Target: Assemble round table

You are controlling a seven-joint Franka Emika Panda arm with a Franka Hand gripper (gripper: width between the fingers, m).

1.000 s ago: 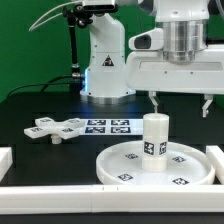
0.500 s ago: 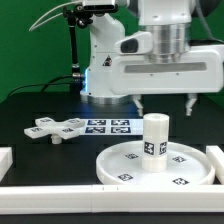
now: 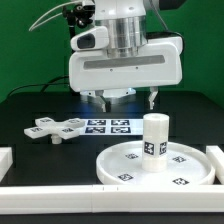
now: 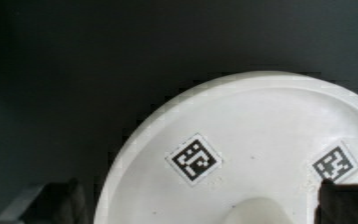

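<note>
The large rimmed disc lies at the front on the black surface, and the short cylindrical post stands upright on its centre. The flat lobed cross piece lies at the exterior view's left. My gripper hangs open and empty above the surface, behind and to the left of the post, touching nothing. In the wrist view the disc with two tags fills the lower right of the frame, and my gripper shows only its dark fingertips at the edge.
The marker board lies under my gripper, next to the cross piece. White rails edge the front and both sides of the surface. The robot base stands behind.
My gripper has moved from above the post toward the exterior view's left and now hangs over the marker board area. The parts have not moved.
</note>
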